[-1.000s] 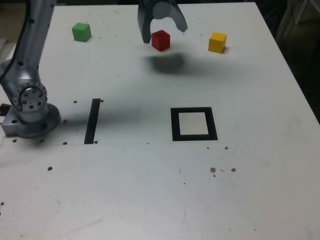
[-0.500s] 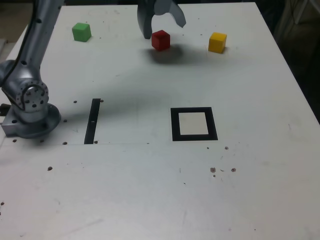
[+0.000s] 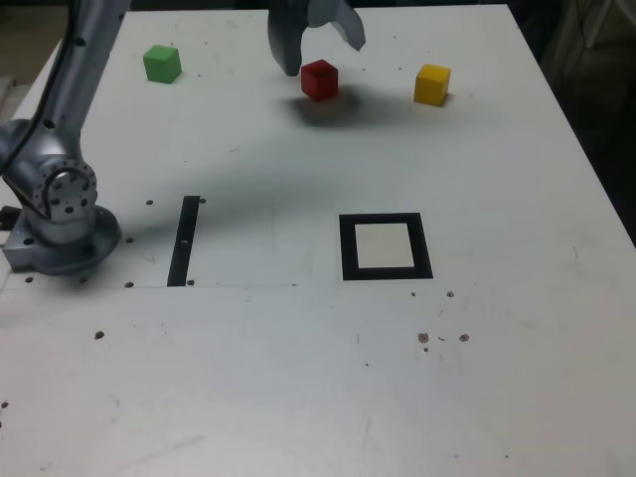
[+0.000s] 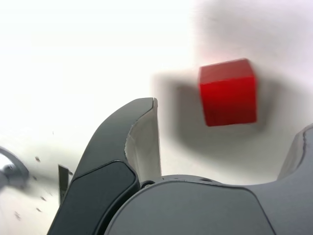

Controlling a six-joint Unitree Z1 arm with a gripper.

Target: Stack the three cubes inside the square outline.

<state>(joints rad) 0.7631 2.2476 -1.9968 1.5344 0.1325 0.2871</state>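
Since the earlier frame, the pincer [image 3: 320, 42] has shifted slightly toward the frame's top, jaws spread, hovering above the red cube [image 3: 319, 79] at upper centre of the tabletop [image 3: 298, 378], presumably positioned for a grasp. Square outline [image 3: 386, 246], centre-right, holds nothing.

3 cubes flat on table, far side, well apart: green cube [image 3: 162, 64], red cube [image 3: 319, 79], yellow cube [image 3: 432, 84]; square outline [image 3: 386, 246] nearer, empty.
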